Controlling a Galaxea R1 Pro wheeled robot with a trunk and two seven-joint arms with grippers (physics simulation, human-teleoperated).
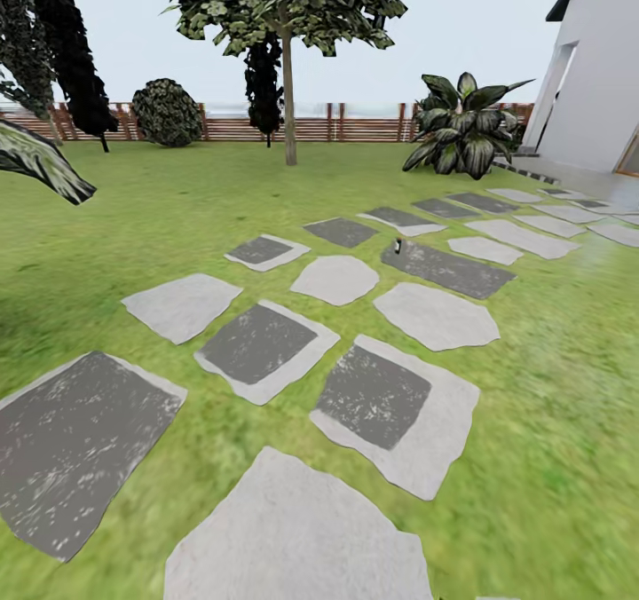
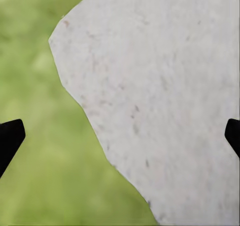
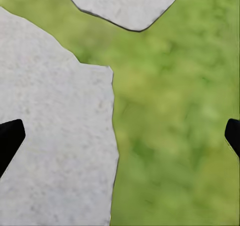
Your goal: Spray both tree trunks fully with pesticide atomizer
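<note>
Looking forward and down, the head view takes in the garden: a green lawn (image 1: 550, 458) crossed by grey paving stones (image 1: 373, 405) that run from six o'clock toward two o'clock. A small dark upright object (image 1: 398, 246), possibly the pesticide atomizer though too small to tell, stands on a dark stone at about one o'clock. One tree (image 1: 284, 5) with a pale straight trunk (image 1: 289, 103) rises at twelve o'clock, in front of the brown slatted fence (image 1: 355, 128). A round shrub (image 1: 167, 114) and near-black narrow trees (image 1: 71, 50) stand at eleven o'clock; a broad-leaved plant (image 1: 466, 125) grows at one o'clock, beside a white building (image 1: 603, 76) at two o'clock. The left gripper (image 2: 120, 136) hangs over the edge of a pale stone (image 2: 165, 95) and grass, its dark fingertips (image 2: 10, 136) spread wide with nothing between them. The right gripper (image 3: 120, 136) hangs likewise over a stone's border (image 3: 55, 151), fingertips (image 3: 10, 136) spread apart and empty.
</note>
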